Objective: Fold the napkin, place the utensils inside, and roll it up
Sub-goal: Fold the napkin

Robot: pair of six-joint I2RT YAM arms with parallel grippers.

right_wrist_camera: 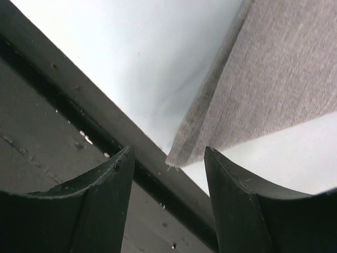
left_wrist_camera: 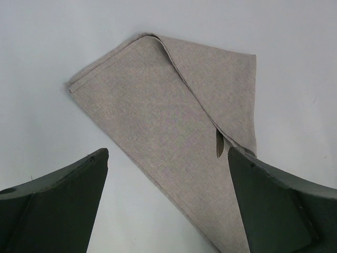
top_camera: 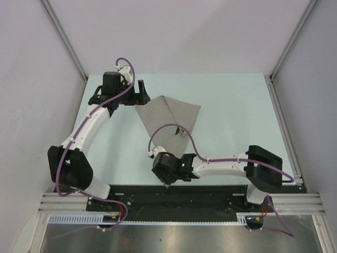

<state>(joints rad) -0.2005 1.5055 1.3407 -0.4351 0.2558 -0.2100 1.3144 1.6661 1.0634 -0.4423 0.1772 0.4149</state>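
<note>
**Napkin.** The napkin (top_camera: 169, 117) is found folded into a rough triangle on the table (top_camera: 234, 105). Its broad folded edge is turned away from the arm bases and its long point is directed toward them. In the left wrist view, an upper layer is seen laid diagonally over a lower one.

**Utensils.** Only the tip of a dark utensil (left_wrist_camera: 219, 145) can be made out, showing from under the edge of the napkin's upper layer. The fork cannot be seen in any view.

**Left gripper.** The left gripper (top_camera: 140, 95) is positioned just beside the napkin's far-left corner. Its jaws are spread wide and nothing is held between them. The cloth is seen below and beyond the fingers (left_wrist_camera: 58, 205).

**Right gripper.** The right gripper (top_camera: 167, 182) is positioned at the napkin's near point. Its jaws are parted to a moderate gap. The tip of the napkin lies between the fingers (right_wrist_camera: 97, 205), with clear space on only one side. No grip on the cloth is observed.

**Surroundings.** A black rail (right_wrist_camera: 50, 103) runs just beyond the napkin's near point.
</note>
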